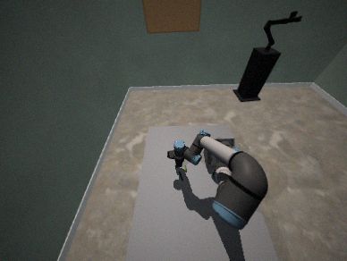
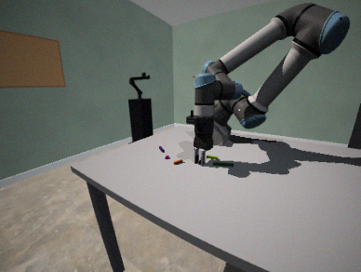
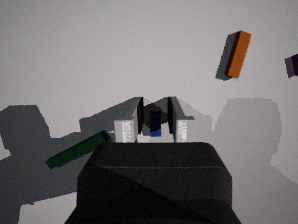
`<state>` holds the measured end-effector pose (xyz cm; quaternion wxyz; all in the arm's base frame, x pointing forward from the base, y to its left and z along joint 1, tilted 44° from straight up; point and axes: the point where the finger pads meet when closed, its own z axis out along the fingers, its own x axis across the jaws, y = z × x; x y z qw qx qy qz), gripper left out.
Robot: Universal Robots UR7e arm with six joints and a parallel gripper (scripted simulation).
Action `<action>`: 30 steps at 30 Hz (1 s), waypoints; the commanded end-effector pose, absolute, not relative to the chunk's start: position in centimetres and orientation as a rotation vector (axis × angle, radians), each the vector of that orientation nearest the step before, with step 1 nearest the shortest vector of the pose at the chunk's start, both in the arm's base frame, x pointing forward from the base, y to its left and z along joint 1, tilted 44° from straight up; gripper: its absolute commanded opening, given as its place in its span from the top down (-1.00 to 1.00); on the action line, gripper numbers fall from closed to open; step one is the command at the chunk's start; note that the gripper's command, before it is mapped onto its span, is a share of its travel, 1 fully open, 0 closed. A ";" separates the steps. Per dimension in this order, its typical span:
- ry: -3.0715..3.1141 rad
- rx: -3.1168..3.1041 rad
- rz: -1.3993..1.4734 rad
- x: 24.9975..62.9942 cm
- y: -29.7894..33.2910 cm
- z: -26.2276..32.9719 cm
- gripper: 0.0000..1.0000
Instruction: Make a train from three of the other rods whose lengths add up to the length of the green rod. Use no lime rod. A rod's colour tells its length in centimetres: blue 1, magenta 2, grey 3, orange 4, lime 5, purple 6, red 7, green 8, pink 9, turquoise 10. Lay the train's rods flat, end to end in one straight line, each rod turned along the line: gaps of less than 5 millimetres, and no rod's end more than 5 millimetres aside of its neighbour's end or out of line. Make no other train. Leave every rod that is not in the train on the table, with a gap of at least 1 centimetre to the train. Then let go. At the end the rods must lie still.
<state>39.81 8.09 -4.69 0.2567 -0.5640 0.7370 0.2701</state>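
In the wrist view my gripper (image 3: 155, 108) points down at the table with its fingers apart. A small blue rod (image 3: 154, 124) lies between the fingers, with a gap on each side. The dark green rod (image 3: 76, 151) lies flat to the lower left in shadow. The orange rod (image 3: 234, 55) lies at the upper right. In the exterior view the gripper (image 2: 200, 160) stands low over the table between the orange rod (image 2: 178, 162) and the green rod (image 2: 223, 164). A lime rod (image 2: 212, 157) lies just behind the green one.
A magenta rod (image 2: 167, 157) and a purple rod (image 2: 161, 149) lie left of the orange rod. A dark rod end (image 3: 293, 64) shows at the wrist view's right edge. The arm's shadow covers the table to the right of the gripper. The table's front edge is far off.
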 end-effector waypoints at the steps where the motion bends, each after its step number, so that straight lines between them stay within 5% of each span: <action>1: 2.000 -1.530 0.731 39.8 8.1 -4.7 -0.07; 30: 2.000 -1.530 0.731 39.3 2.7 0.9 -0.07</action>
